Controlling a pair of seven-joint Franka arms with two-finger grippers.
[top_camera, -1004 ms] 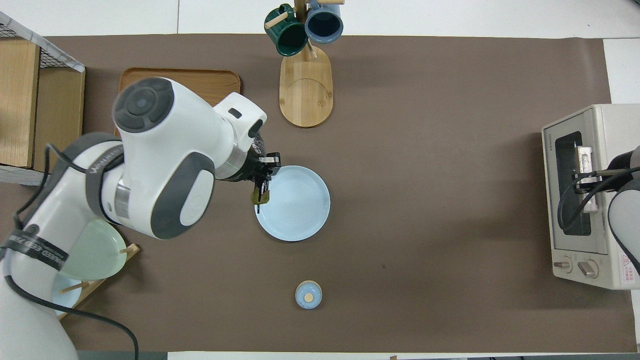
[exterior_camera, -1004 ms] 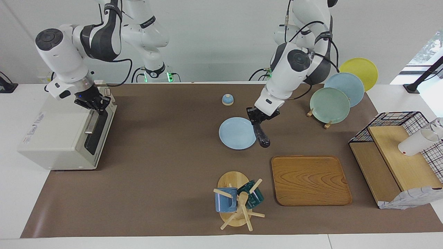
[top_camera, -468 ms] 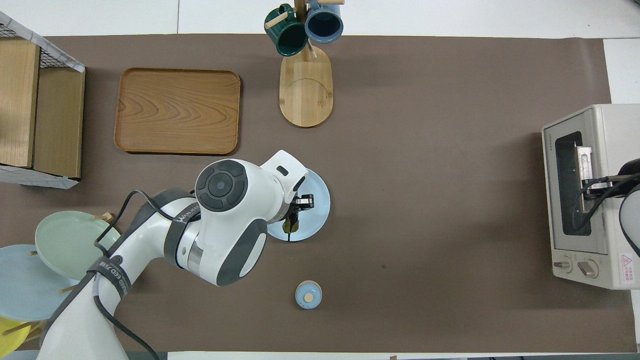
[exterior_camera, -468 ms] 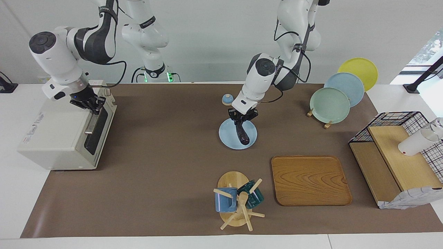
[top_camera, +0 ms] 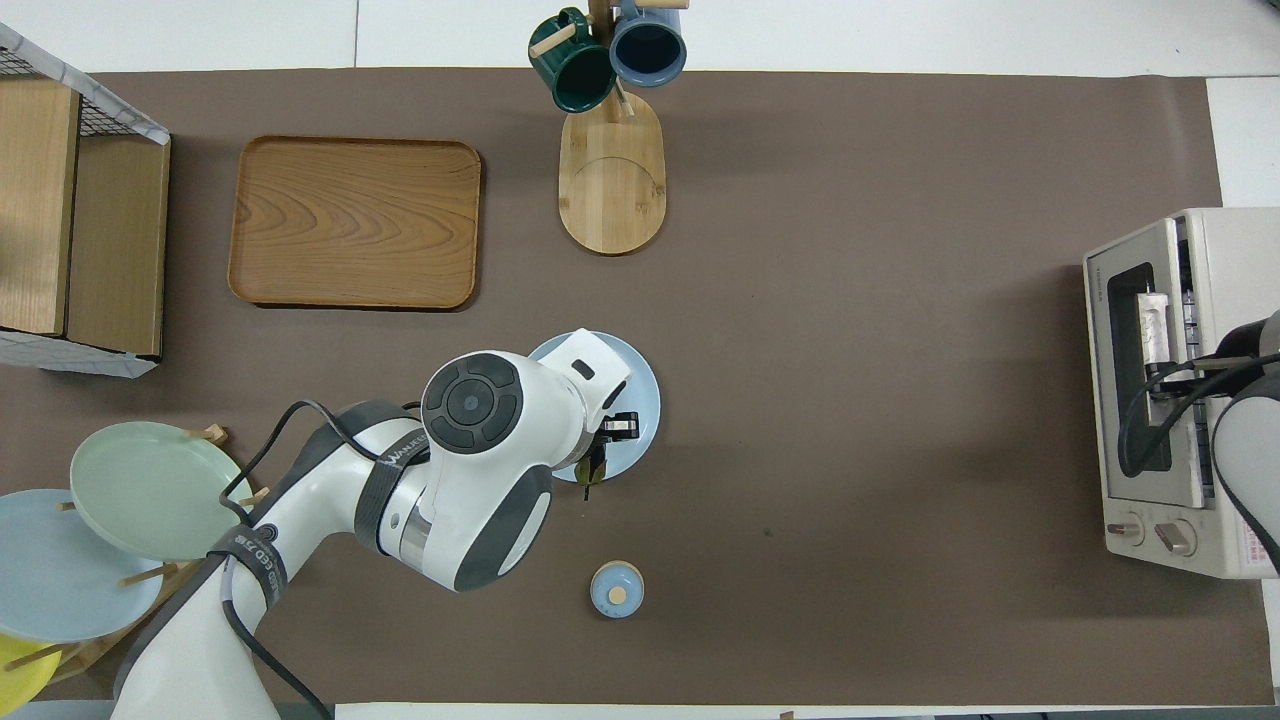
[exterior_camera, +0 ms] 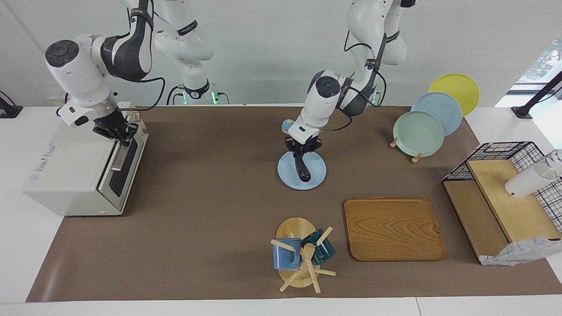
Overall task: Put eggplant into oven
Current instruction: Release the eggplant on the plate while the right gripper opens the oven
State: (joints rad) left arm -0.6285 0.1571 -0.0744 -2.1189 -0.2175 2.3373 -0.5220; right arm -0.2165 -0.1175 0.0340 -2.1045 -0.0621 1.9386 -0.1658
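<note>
The dark purple eggplant [exterior_camera: 302, 168] lies roughly level in my left gripper [exterior_camera: 301, 148], which is shut on its stem end over the light blue plate [exterior_camera: 317, 174]. In the overhead view only its green stem end [top_camera: 588, 468] shows beside the left gripper [top_camera: 603, 432], over the plate [top_camera: 641, 398]. The cream-white oven [exterior_camera: 66, 175] stands at the right arm's end of the table. My right gripper [exterior_camera: 116, 131] is shut on the upper end of its metal door handle [exterior_camera: 117, 156]. The door is tilted a little open, and the overhead view shows a gap with the wire rack [top_camera: 1187, 300] at the oven [top_camera: 1235, 250].
A small blue bell [top_camera: 617, 590] sits nearer to the robots than the plate. A wooden tray [exterior_camera: 393, 228] and a mug tree [exterior_camera: 298, 254] lie farther out. A rack of plates [exterior_camera: 419, 131] and a wire basket [exterior_camera: 505, 193] stand at the left arm's end.
My left arm has carried the eggplant sideways toward the right arm's end, from beside the plate to over it. My right gripper has pulled the oven door a little open.
</note>
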